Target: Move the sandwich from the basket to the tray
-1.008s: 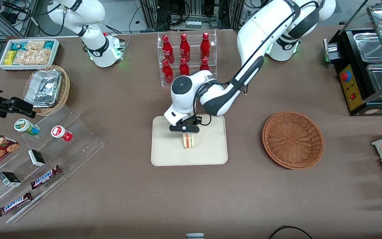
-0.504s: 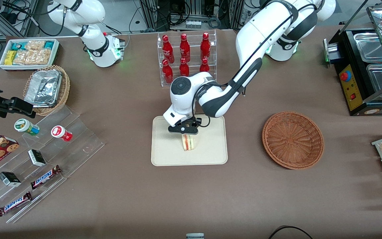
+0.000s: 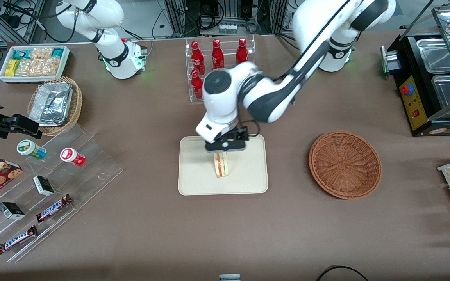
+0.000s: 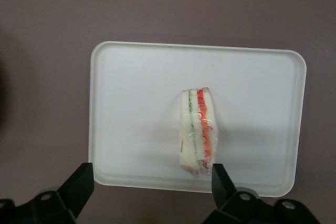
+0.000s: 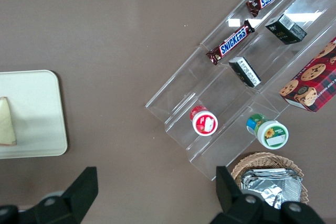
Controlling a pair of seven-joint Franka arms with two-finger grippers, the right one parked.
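The sandwich [image 3: 221, 167], a white wedge with red and green filling, stands on its edge in the middle of the cream tray [image 3: 193, 183]. It also shows in the left wrist view [image 4: 197, 132] on the tray [image 4: 131, 103], and partly in the right wrist view [image 5: 7, 121]. My left gripper [image 3: 225, 145] is open and empty, raised above the tray's edge farther from the front camera, just above the sandwich. In the left wrist view the gripper [image 4: 149, 182] has its fingers spread wide. The reddish-brown wicker basket [image 3: 345, 164] is empty, beside the tray toward the working arm's end.
A clear rack of red bottles [image 3: 217, 58] stands farther from the camera than the tray. An acrylic stepped stand with snacks [image 3: 49, 187], a tan wicker basket with foil container [image 3: 55, 103] and a white snack bin [image 3: 33, 62] lie toward the parked arm's end. A black appliance [image 3: 432, 86] sits at the working arm's end.
My gripper has let go of the sandwich, opened and risen above it. The arm has lifted up. The sandwich stays on the tray.
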